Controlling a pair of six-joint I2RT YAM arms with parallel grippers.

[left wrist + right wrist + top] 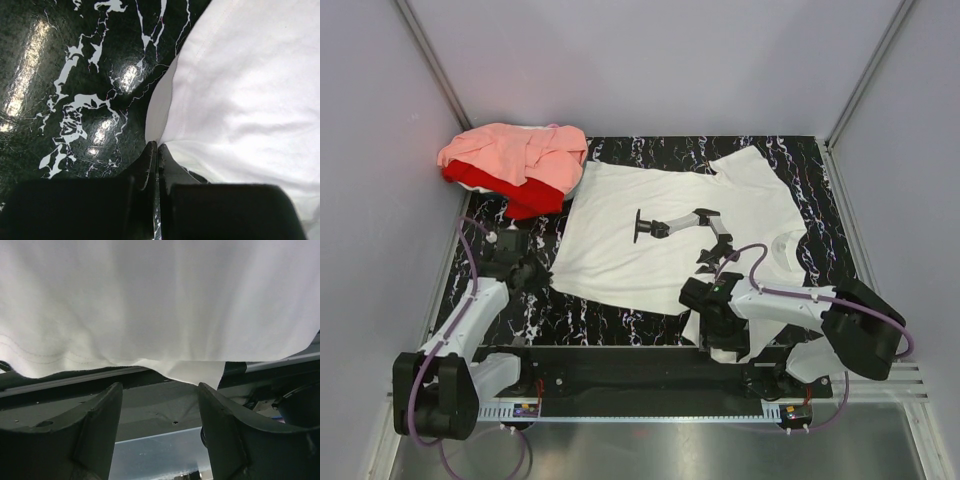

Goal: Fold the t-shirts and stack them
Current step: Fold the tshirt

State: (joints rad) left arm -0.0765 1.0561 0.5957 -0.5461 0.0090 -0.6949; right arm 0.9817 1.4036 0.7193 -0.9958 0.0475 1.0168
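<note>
Marble table [610, 322] carries the shirt [620, 250] lengthwise left to right; my left gripper [157, 147] clamps its lower-left corner, my right gripper [160, 390], jaws apart, faces its lower-right edge.

Three t-shirts: one white t-shirt [620, 245], one salmon-pink t-shirt [512, 150], one red t-shirt [472, 178]; two arms: left arm [470, 315], right arm [785, 300]

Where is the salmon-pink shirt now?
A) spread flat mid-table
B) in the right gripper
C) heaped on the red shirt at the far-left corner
C: the top view shows the salmon-pink shirt bunched over the red shirt at the far-left corner of the table, beside the spread white shirt.
</note>
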